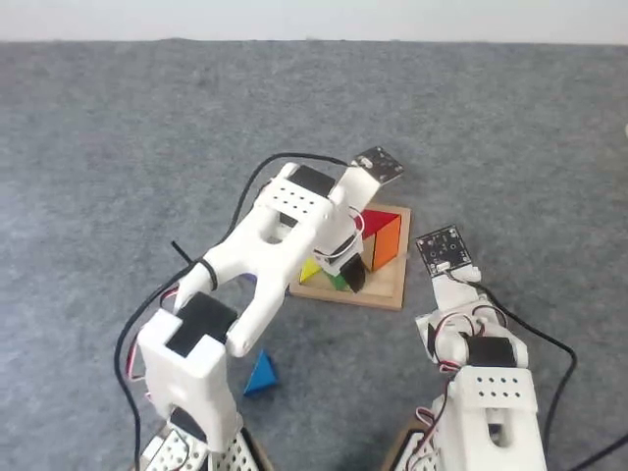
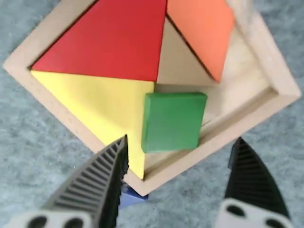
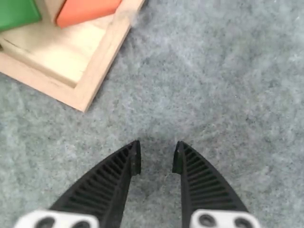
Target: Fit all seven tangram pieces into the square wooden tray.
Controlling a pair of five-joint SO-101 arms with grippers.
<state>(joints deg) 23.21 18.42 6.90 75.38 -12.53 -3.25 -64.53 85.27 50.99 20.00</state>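
Note:
The square wooden tray (image 1: 388, 291) lies mid-table. It holds a red triangle (image 2: 114, 38), a yellow triangle (image 2: 95, 102), an orange piece (image 2: 202, 31) and a green square (image 2: 173, 121). Bare tray floor (image 2: 237, 76) shows beside the green square. My left gripper (image 2: 181, 141) hangs open just above the green square, one finger (image 2: 102, 178) over the tray's rim and the other out past the rim. My right gripper (image 3: 156, 152) stands slightly open over bare carpet, nothing between its fingers, a short way off the tray's corner (image 3: 83, 102). A blue triangle (image 1: 261, 375) lies on the carpet near the left arm's base.
Grey carpet (image 1: 510, 128) covers the whole table. A small blue piece (image 2: 132, 197) peeks out beside the tray's outer rim under the left gripper. The right arm (image 1: 486, 378) stands to the right of the tray, the left arm (image 1: 255, 265) stretches over it.

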